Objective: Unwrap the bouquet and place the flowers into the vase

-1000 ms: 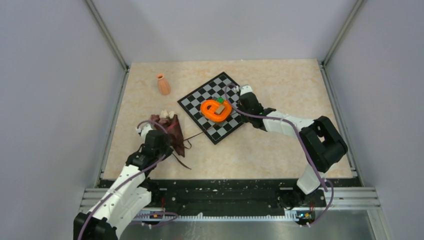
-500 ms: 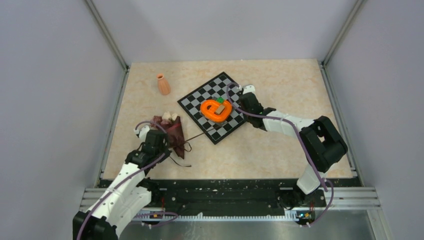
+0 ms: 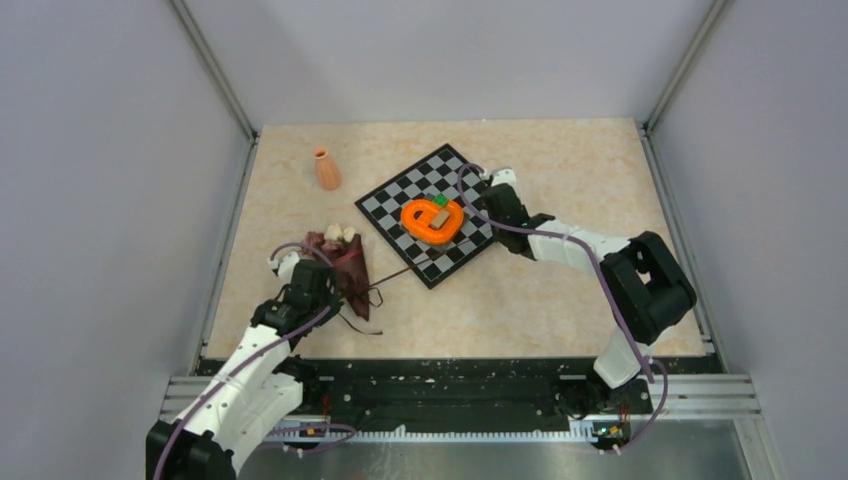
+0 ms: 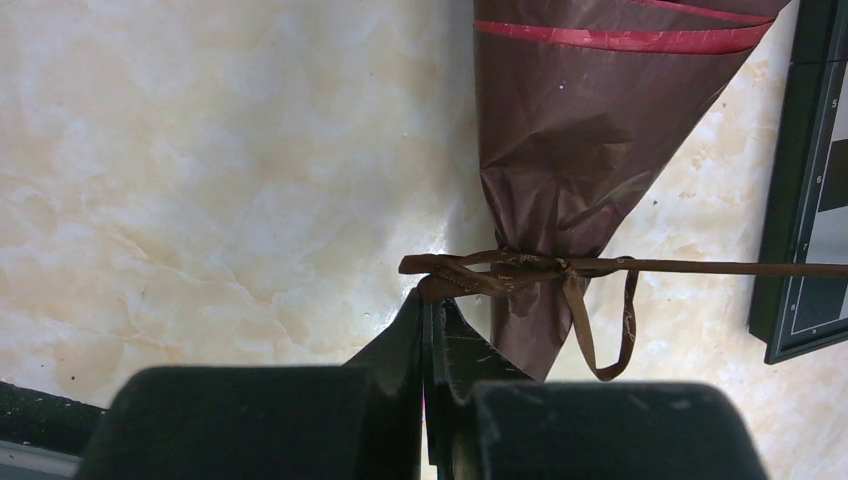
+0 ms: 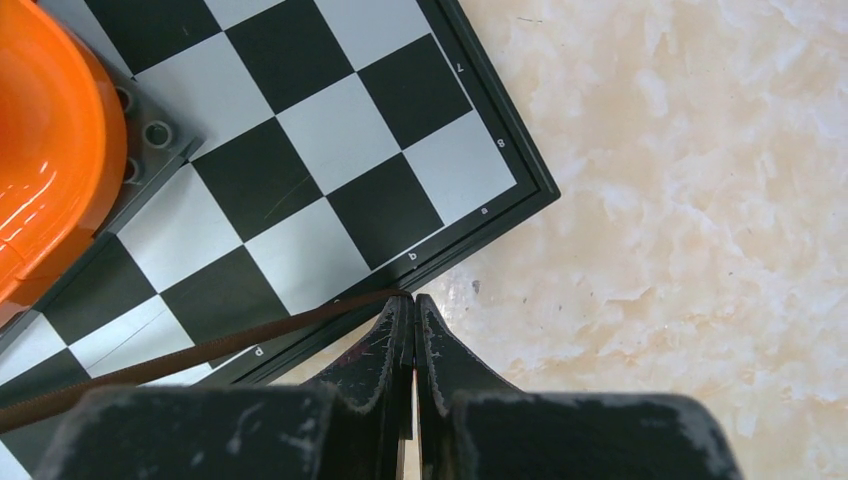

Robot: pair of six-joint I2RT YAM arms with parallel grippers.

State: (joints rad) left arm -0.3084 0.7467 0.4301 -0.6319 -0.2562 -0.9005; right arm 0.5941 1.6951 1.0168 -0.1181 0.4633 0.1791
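Tightly closed, the left gripper [image 4: 428, 305] pinches the ribbon [image 4: 700, 267] beside the knot on the bouquet [image 4: 580, 130] lying on the table [image 3: 560, 290], while the right gripper [image 5: 412, 300], equally closed, holds the ribbon's other end taut at the chessboard [image 5: 330, 130] edge, the vase [image 3: 327, 170] well apart.

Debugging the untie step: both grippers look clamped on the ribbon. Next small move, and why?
Probably draw the right gripper a little farther from the bouquet while the left gripper holds its end. The ribbon runs taut from the knot across the chessboard, but the knot is not yet undone and one loop hangs.
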